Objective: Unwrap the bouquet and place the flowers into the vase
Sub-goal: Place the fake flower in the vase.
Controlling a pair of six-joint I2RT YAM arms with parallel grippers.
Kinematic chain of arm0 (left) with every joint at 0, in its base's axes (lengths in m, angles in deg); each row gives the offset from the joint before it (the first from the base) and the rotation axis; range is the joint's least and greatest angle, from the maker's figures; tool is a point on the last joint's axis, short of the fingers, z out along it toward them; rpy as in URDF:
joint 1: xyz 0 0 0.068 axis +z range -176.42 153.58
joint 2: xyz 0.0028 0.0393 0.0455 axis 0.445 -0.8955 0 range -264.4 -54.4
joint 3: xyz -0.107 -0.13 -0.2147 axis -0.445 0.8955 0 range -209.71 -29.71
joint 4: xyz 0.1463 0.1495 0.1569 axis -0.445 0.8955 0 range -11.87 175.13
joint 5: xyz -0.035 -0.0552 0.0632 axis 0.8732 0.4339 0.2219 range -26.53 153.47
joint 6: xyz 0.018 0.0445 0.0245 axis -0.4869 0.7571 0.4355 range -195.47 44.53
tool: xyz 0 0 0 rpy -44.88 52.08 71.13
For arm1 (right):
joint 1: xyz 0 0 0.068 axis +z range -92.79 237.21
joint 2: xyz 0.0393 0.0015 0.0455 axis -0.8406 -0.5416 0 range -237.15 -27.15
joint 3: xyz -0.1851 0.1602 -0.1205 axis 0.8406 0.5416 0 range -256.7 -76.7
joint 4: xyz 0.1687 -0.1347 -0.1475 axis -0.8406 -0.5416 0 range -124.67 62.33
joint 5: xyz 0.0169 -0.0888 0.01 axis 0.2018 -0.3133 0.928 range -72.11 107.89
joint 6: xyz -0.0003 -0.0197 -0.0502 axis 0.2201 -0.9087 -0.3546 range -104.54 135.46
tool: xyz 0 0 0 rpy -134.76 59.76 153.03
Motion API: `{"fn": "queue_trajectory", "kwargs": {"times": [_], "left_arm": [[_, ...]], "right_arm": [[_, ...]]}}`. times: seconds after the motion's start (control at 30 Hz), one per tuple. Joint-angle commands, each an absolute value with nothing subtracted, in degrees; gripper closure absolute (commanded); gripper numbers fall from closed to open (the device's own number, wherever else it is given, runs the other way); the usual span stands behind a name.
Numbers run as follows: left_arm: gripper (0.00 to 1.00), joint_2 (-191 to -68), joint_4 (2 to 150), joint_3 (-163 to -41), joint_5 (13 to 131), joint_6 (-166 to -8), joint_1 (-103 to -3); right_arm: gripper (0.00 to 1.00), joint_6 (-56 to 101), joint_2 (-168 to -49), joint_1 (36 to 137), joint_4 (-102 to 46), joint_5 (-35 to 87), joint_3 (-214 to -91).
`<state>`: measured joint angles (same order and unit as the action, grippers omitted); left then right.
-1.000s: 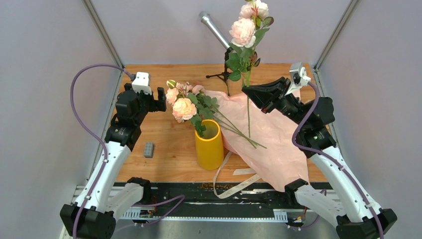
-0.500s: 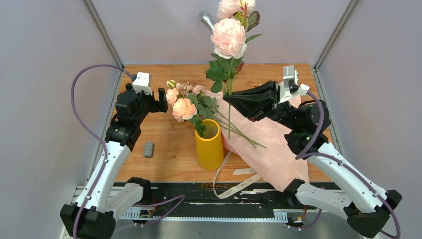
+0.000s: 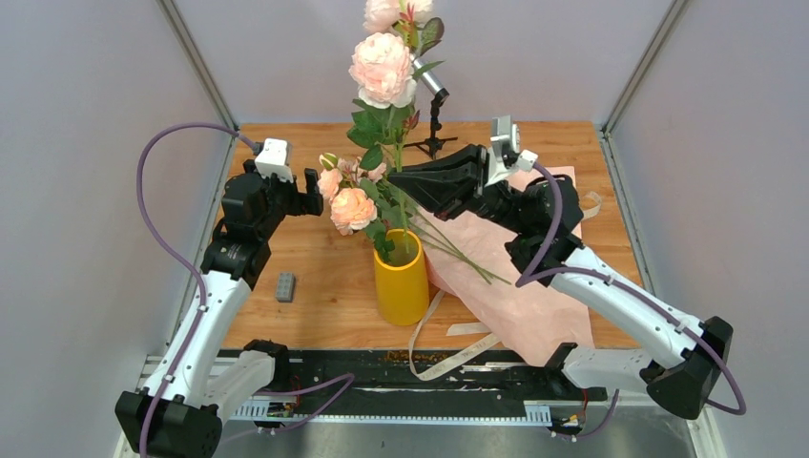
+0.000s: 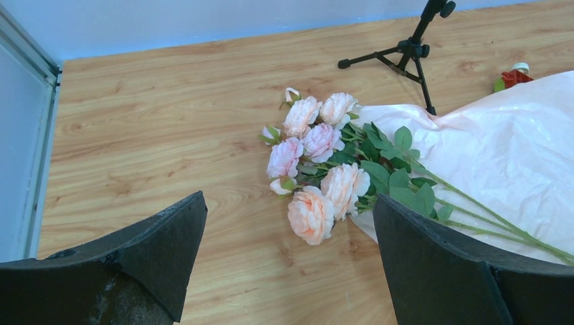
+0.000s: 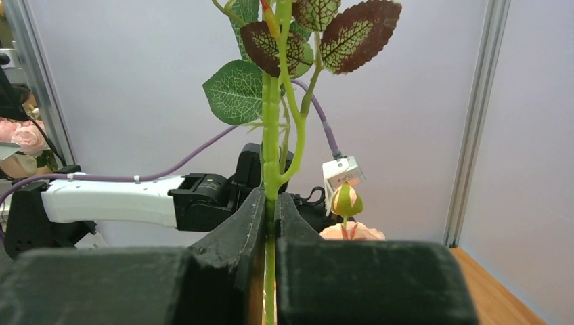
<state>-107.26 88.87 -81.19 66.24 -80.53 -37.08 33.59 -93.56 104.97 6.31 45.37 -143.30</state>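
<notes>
Overhead, the right gripper (image 3: pixel 417 181) pinches a single rose stem (image 3: pixel 399 157) upright above the yellow vase (image 3: pixel 401 281). Its two large pink blooms (image 3: pixel 383 69) stand well clear of the arm. The right wrist view shows the jaws pressed flat on bare green stem just below a fork of leaves. The stem's lower end points down at the vase mouth, though the pictures do not show whether it is inside.

The left gripper (image 4: pixel 288 203) hangs with its claw spread wide and empty over the table. Below it the rest of the flowers (image 4: pixel 315 159) lie heads together on the wood, near the vase. Their long stems trail across the opened pink wrapping paper (image 3: pixel 515 272). A beige ribbon (image 3: pixel 446 342) curls loose toward the near edge. A small grey block (image 3: pixel 285 286) and a microphone stand (image 3: pixel 434 124) sit apart from the work.

The held rose looks light but top-heavy. Its thin stem is likely springy enough to sway or twist in a narrow pinch, so the heads may tip as it goes down. The petals and buds look easily crushed, and the leaves would probably slide or tear under pressure. The sound place to take hold seems to be bare stem, below the foliage and well above the cut end. The tangled bunch on the paper may drag neighbours along when one stem is lifted.
</notes>
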Motion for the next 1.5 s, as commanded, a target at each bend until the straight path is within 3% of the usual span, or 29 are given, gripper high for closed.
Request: {"fn": "queue_trajectory", "kwargs": {"times": [0.0,0.63,1.03,1.47], "left_arm": [[0.00,-107.15,86.20,-81.65,67.22,-81.01,-36.71],[0.00,-108.32,86.33,-81.83,67.94,-81.23,-36.71],[0.00,-108.33,86.14,-81.74,67.96,-81.87,-36.71],[0.00,-108.02,85.75,-81.48,67.79,-83.02,-36.71]], "right_arm": [[1.00,33.78,-95.17,105.47,11.65,44.66,-142.80],[1.00,34.92,-90.51,106.19,4.85,42.93,-125.62],[1.00,34.57,-88.60,106.42,-1.91,42.93,-121.02],[0.71,31.64,-89.32,106.45,-7.99,43.29,-122.00]]}}
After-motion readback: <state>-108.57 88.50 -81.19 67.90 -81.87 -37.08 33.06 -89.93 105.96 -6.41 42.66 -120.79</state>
